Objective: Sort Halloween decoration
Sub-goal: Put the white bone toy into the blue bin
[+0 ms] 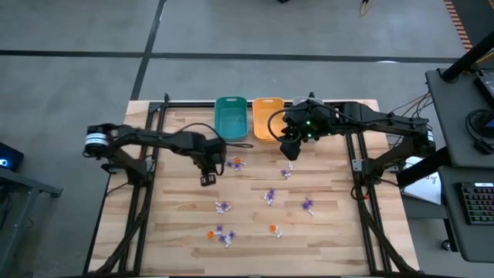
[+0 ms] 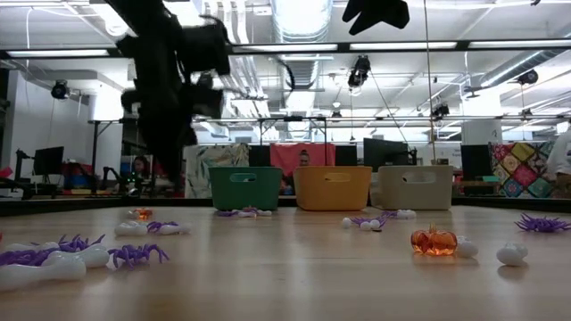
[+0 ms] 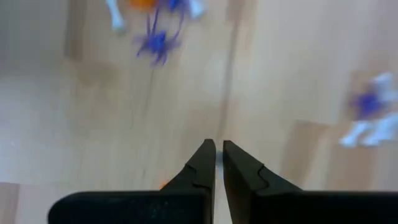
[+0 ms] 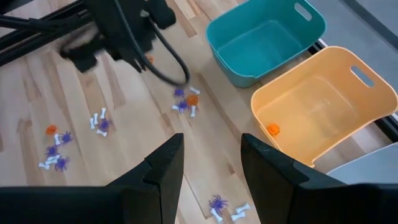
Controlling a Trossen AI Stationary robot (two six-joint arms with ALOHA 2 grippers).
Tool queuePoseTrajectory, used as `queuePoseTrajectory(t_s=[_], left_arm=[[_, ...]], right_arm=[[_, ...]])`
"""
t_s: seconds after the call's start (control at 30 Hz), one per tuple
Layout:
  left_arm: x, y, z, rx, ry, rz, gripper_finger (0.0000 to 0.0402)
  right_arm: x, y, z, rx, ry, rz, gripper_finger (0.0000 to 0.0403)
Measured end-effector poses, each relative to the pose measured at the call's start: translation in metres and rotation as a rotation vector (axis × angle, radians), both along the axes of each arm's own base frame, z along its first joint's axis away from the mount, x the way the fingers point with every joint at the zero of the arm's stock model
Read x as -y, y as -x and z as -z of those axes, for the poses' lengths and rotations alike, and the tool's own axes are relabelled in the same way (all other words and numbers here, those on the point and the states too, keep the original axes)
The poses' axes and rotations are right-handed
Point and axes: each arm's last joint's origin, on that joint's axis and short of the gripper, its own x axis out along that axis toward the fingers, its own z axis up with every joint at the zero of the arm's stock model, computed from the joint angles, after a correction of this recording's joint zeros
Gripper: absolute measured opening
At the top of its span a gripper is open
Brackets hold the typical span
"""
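Note:
Small Halloween decorations in orange, purple and white lie scattered on the wooden table: a cluster (image 1: 235, 163) just right of my left gripper, and others (image 1: 270, 195) (image 1: 220, 233) nearer the front. My left gripper (image 1: 208, 179) hangs above the table's left half, pointing steeply down, shut, with a speck of orange (image 4: 149, 60) below its fingertips. My right gripper (image 1: 290, 150) waits open, high over the far middle, in front of the orange bin (image 1: 266, 117). One orange trinket (image 4: 272, 129) lies on that bin's floor. My left gripper comes from above, its fingers pointing steeply down and almost closed on each other. A bit of an orange trinket (image 3: 163, 183) peeks out beside one finger (image 3: 198, 171). The fingers do not hold it. It lies on the table.
A teal bin (image 1: 231, 117), the orange bin and a pale bin (image 2: 415, 187) stand in a row at the far edge. Black frame rails (image 1: 147, 154) run along the table's left and right sides. Bare wood lies at the near left.

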Motion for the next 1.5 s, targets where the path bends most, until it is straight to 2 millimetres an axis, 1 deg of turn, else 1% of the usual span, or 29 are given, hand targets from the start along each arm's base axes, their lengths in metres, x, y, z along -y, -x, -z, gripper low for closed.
queuePoseTrajectory(t_s=[0.07,0.27,0.4,0.53,0.67,0.77,0.9,1.0,1.1,1.17,1.23,1.4,1.5], left_arm=[[0.001,0.005,-0.015,0.063,0.002,-0.009,0.0],[0.003,0.024,-0.057,0.262,0.022,-0.126,0.0],[0.001,0.027,-0.08,0.452,-0.002,-0.214,0.0],[-0.009,0.023,-0.098,0.642,-0.033,-0.331,0.0001],[-0.029,0.017,-0.107,0.778,-0.06,-0.468,0.0001],[-0.051,0.014,-0.103,0.799,-0.084,-0.61,0.0001],[-0.085,0.013,-0.089,0.75,-0.075,-0.787,0.0001],[-0.106,0.01,-0.079,0.703,-0.057,-0.853,0.0001],[-0.126,0.002,-0.072,0.655,-0.031,-0.875,0.0],[-0.138,-0.004,-0.068,0.605,-0.046,-0.879,0.0],[-0.148,-0.011,-0.064,0.527,-0.07,-0.858,0.0],[-0.17,-0.029,-0.059,0.321,-0.118,-0.781,0.0],[-0.181,-0.04,-0.056,0.219,-0.156,-0.722,0.0]], right_arm=[[0.0,0.0,0.0,0.0,0.0,0.0,0.015],[-0.001,0.0,0.0,-0.002,0.007,-0.012,0.015],[-0.001,0.0,0.0,-0.005,0.033,-0.013,0.015],[0.0,0.0,0.0,-0.009,0.062,0.003,0.015],[0.0,0.0,0.0,-0.009,0.066,-0.001,0.015],[0.0,0.0,0.0,-0.009,0.072,-0.007,0.015],[0.001,0.0,-0.001,-0.01,0.081,-0.013,0.015],[0.001,0.0,-0.001,-0.011,0.089,-0.017,0.015],[0.002,0.0,-0.001,-0.015,0.11,0.002,0.015],[0.002,0.0,-0.001,-0.017,0.122,0.013,0.015],[0.002,0.0,-0.001,-0.02,0.127,0.013,0.015],[0.002,0.001,0.0,-0.034,0.137,0.017,0.015],[0.003,0.004,0.002,-0.077,0.169,0.043,0.015]])
